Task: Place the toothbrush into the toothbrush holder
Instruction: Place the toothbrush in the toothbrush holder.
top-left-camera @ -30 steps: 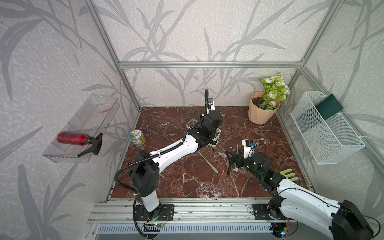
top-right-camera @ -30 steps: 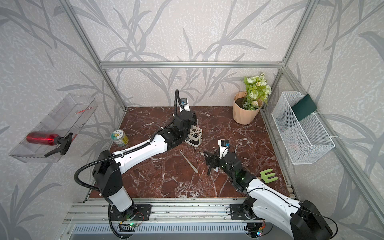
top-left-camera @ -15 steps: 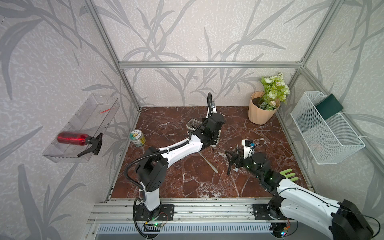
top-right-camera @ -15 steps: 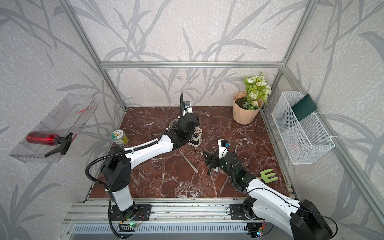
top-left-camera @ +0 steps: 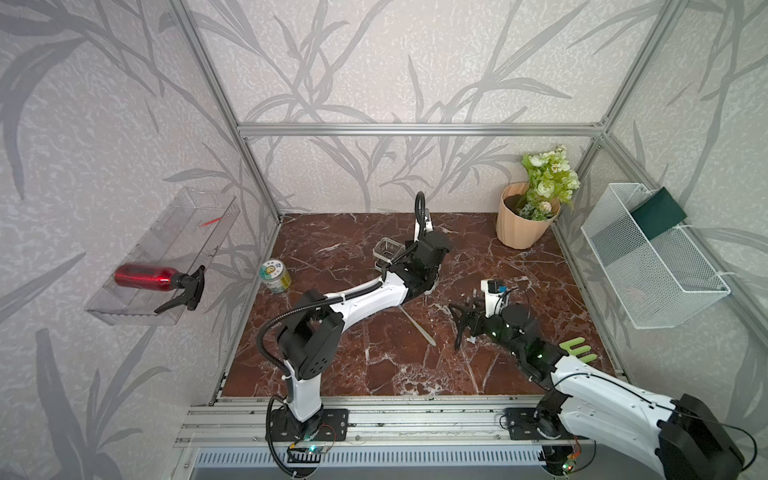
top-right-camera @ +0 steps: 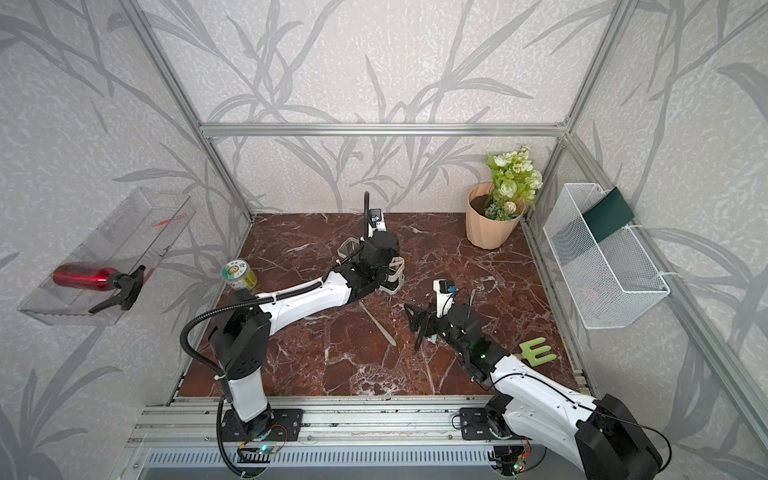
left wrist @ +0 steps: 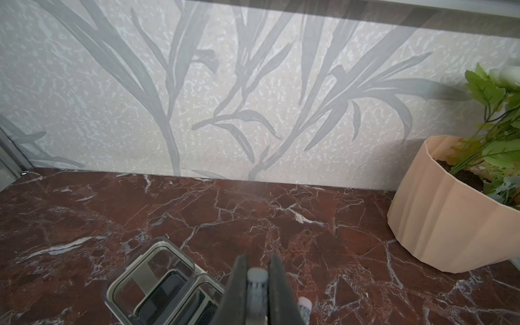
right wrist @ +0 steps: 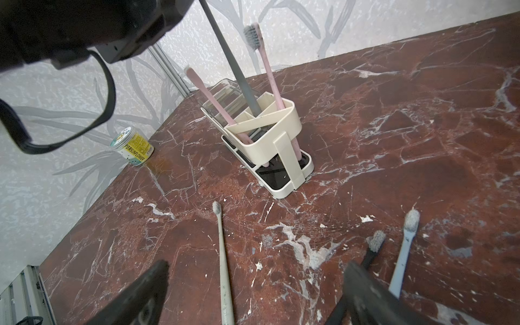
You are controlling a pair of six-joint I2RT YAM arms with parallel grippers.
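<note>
- Since a second ago the left arm [top-left-camera: 365, 299] has brought its claw lower over the toothbrush holder [right wrist: 281, 123].
- That holder stands upright mid-worktop, with two pink toothbrushes [right wrist: 270, 73] already in its cream divider end.
- Right claw [right wrist: 257, 266]: spread wide and empty, low over loose toothbrushes [right wrist: 222, 253] lying flat.
- Left claw [left wrist: 256, 284]: clenched on the top end of the grey toothbrush [right wrist: 239, 70].
- This brush is near upright, its lower end inside a divider slot, so the insertion looks nearly done.
- Next, probably: lower until it seats, release, then rise straight up clear of the pink brushes.
</note>
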